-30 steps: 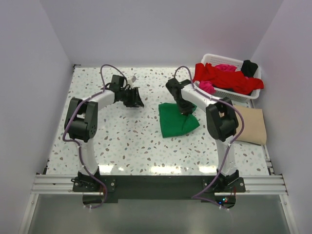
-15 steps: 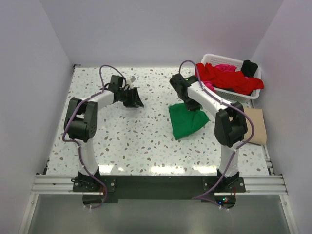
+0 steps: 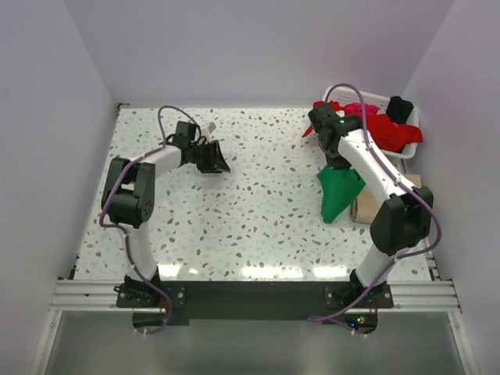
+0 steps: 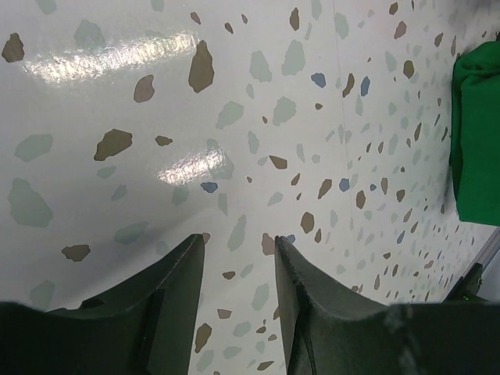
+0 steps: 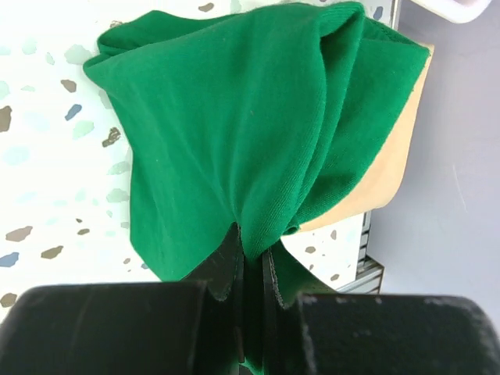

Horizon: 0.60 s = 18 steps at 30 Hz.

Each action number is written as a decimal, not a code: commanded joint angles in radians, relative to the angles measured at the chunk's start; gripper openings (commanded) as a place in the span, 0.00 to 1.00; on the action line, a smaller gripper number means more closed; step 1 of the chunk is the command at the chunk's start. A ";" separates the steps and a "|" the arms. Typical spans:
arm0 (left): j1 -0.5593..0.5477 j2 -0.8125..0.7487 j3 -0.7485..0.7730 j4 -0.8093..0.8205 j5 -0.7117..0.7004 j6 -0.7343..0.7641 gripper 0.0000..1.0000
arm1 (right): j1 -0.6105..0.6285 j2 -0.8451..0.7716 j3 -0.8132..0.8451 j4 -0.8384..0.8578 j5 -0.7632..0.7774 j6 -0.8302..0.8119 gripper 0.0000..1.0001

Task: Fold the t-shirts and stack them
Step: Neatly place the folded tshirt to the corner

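Pinched shut on a fold of the green shirt [image 5: 226, 133], the right gripper [image 5: 251, 254] has swung it over so it hangs just below the jaws, overlapping the tan shirt [image 5: 387, 160], near to stacking; the left gripper [image 4: 238, 262] waits half open, empty.

T-shirts: one lifted, one flat, three in the basket.
The green t-shirt [image 3: 340, 191] hangs bunched, pinched in the right gripper [image 5: 250, 246], partly over the tan t-shirt [image 3: 364, 209] lying flat at the right. The red t-shirt [image 3: 383, 125], magenta t-shirt [image 3: 361, 108] and black t-shirt [image 3: 400, 108] lie crumpled in the white basket [image 3: 379, 97].
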 commanded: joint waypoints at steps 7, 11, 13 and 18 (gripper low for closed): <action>0.014 -0.033 -0.020 0.061 0.046 -0.029 0.46 | -0.039 -0.102 0.012 -0.065 -0.007 -0.037 0.00; 0.014 -0.034 -0.022 0.066 0.049 -0.032 0.46 | -0.062 -0.119 0.023 -0.096 -0.002 -0.043 0.00; 0.014 -0.036 -0.024 0.067 0.051 -0.033 0.46 | -0.084 -0.136 0.023 -0.096 -0.003 -0.051 0.00; 0.014 -0.037 -0.028 0.073 0.055 -0.036 0.46 | -0.128 -0.164 0.032 -0.087 -0.008 -0.070 0.00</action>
